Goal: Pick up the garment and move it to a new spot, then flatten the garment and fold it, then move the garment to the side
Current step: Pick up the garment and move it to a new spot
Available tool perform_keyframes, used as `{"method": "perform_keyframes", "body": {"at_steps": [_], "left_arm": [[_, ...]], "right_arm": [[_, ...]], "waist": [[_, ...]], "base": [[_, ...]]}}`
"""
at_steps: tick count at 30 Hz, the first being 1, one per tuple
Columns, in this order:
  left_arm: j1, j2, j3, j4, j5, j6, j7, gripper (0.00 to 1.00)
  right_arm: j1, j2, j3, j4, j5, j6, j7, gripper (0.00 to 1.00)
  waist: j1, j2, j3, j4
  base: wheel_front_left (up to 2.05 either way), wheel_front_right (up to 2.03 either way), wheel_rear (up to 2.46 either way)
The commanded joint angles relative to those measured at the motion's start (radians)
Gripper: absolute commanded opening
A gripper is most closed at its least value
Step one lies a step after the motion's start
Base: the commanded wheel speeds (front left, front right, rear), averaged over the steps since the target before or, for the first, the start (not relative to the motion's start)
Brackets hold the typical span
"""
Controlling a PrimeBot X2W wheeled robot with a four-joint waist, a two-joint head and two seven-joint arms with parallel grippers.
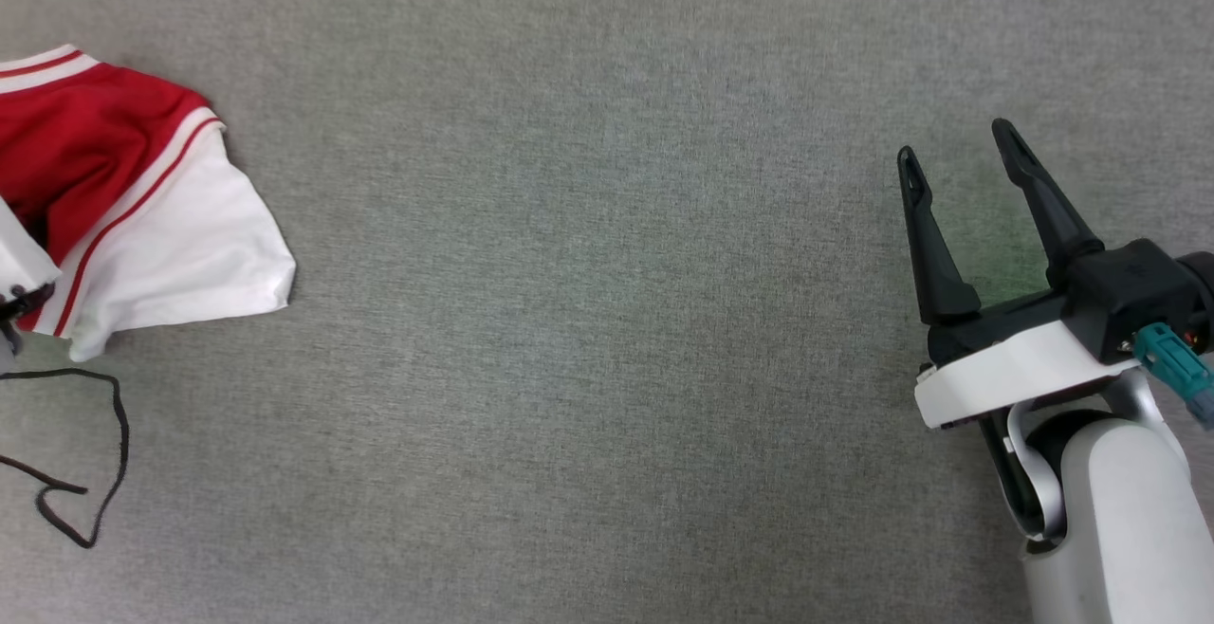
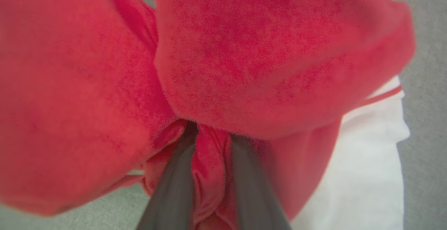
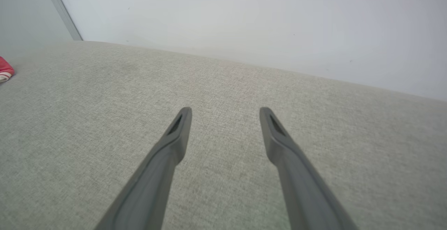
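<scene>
Garment (image 1: 95,140): red, crumpled, with a white striped-seam sleeve (image 1: 190,254).
Axis: unclear; sleeve fanned toward robot's right.
Left gripper (image 2: 213,142): pinched red fabric.
Right gripper (image 1: 956,138): spread, empty.

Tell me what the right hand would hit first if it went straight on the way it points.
Probably the bare grey cloth surface ahead of the right hand, though depth is unclear. The garment lies far off that line.
</scene>
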Motion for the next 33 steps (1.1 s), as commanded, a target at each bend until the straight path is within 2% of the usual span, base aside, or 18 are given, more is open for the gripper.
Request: {"method": "perform_keyframes", "body": {"at_steps": [1,10,16,23,27,33], "left_arm": [[0.038,-0.022,-0.016,0.021,0.013,-0.003,-0.016,0.0],[-0.069,0.031,-0.081,-0.05,0.138,-0.033,-0.289,0.0],[-0.135,0.011,-0.153,-0.116,0.214,-0.045,-0.441,0.0],[-0.111,-0.076,-0.242,-0.212,0.269,-0.042,-0.577,0.0],[-0.056,-0.152,-0.292,-0.278,0.274,-0.028,-0.638,0.0],[0.065,-0.289,-0.392,-0.325,0.261,-0.034,-0.676,0.0]], "right_arm": [[0.007,0.001,-0.004,0.003,0.003,-0.001,-0.001,1.0],[0.074,0.002,-0.037,0.026,0.023,-0.001,-0.012,1.0],[0.128,0.003,-0.058,0.031,0.054,-0.001,-0.009,1.0],[0.175,0.003,-0.076,0.035,0.09,-0.001,-0.016,1.0],[0.209,0.003,-0.091,0.03,0.102,-0.001,-0.011,1.0],[0.243,0.003,-0.102,0.022,0.118,-0.001,0.0,1.0]], "waist": [[-0.0001,0.0,-0.026,0.006],[-0.0001,0.0,-0.19,0.024],[-0.0001,0.0,-0.284,0.008],[-0.0001,0.0,-0.366,-0.069],[-0.0001,0.0,-0.398,-0.126],[-0.0001,0.0,-0.417,-0.221]], "base": [[0.0,0.0,0.0],[0.0,0.0,0.0],[0.0,0.0,0.0],[0.0,0.0,0.0],[0.0,0.0,0.0],[0.0,0.0,0.0]]}}
